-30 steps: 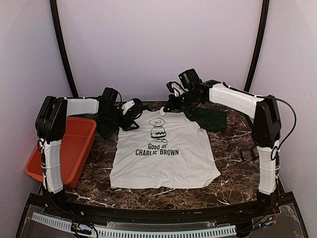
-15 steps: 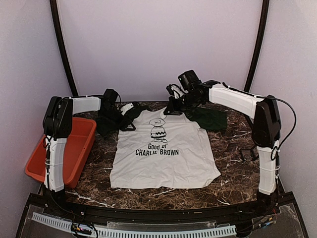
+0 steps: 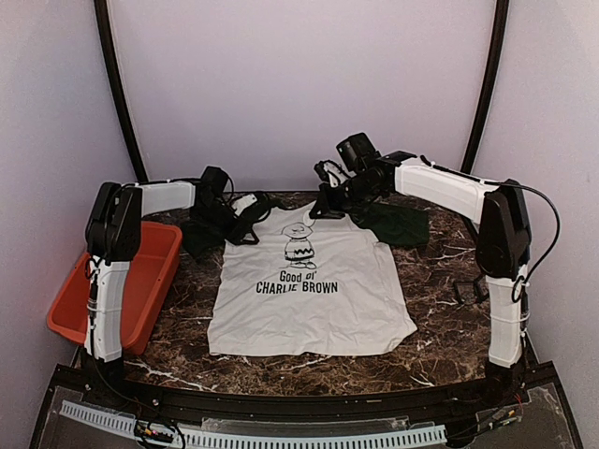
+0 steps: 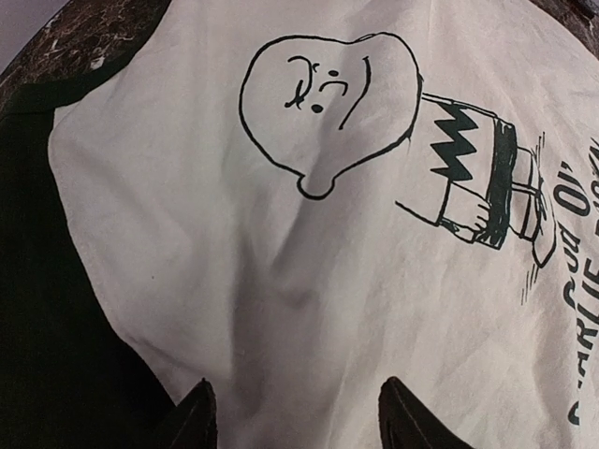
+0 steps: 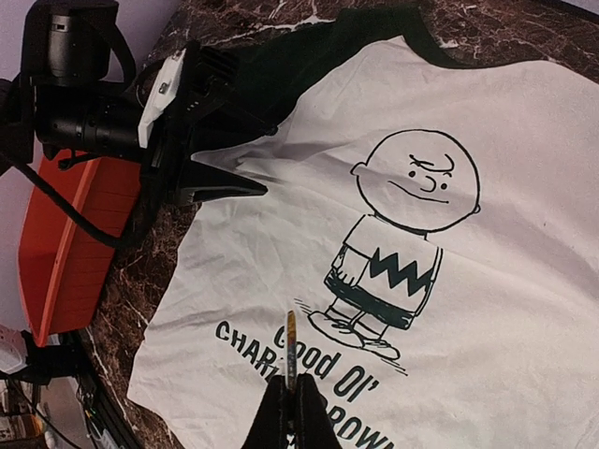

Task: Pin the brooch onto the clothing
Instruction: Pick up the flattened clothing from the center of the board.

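The white T-shirt with dark green sleeves and a cartoon boy print lies flat on the marble table. My left gripper is open at the shirt's left shoulder. In the left wrist view its fingertips straddle a soft fold of white fabric below the printed head. My right gripper hovers over the collar area, shut on the brooch. The brooch shows edge-on as a thin strip above the closed gripper, over the printed words. The left gripper also shows in the right wrist view.
An orange bin stands at the table's left edge, beside the left arm; it also shows in the right wrist view. The shirt's dark right sleeve lies spread under the right arm. A small black object lies at the right.
My left gripper has moved down a little at the white shoulder of the shirt. The right arm with the brooch has barely moved.
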`<control>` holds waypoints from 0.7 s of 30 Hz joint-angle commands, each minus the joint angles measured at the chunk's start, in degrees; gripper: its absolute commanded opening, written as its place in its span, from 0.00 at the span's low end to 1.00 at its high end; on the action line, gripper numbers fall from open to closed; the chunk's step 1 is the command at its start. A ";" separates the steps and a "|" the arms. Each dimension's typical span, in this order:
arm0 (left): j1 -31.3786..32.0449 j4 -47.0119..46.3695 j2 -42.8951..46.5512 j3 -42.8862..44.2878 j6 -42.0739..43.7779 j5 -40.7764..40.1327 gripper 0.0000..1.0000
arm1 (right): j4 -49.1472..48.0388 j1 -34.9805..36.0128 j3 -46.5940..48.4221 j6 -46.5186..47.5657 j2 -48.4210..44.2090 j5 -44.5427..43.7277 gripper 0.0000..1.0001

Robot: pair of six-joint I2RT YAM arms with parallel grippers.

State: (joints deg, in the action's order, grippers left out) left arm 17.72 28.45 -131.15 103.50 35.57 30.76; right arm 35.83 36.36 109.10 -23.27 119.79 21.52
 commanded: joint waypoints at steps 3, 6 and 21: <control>1.29 3.36 -1.33 2.01 -2.74 -1.35 0.57 | 0.09 0.29 0.15 -0.38 -1.99 1.07 0.00; 1.44 3.27 -1.94 2.85 -4.62 -2.93 0.51 | -0.04 0.29 0.43 -0.55 -1.87 1.45 0.00; 1.45 1.02 -2.06 2.75 -8.35 -3.51 0.28 | 1.29 0.46 5.16 -3.20 4.34 4.54 0.00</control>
State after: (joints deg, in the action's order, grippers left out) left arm 19.18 29.74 -133.71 105.93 28.49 26.35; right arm 36.99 36.38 111.26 -24.86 120.70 24.43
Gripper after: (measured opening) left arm 0.284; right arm 0.008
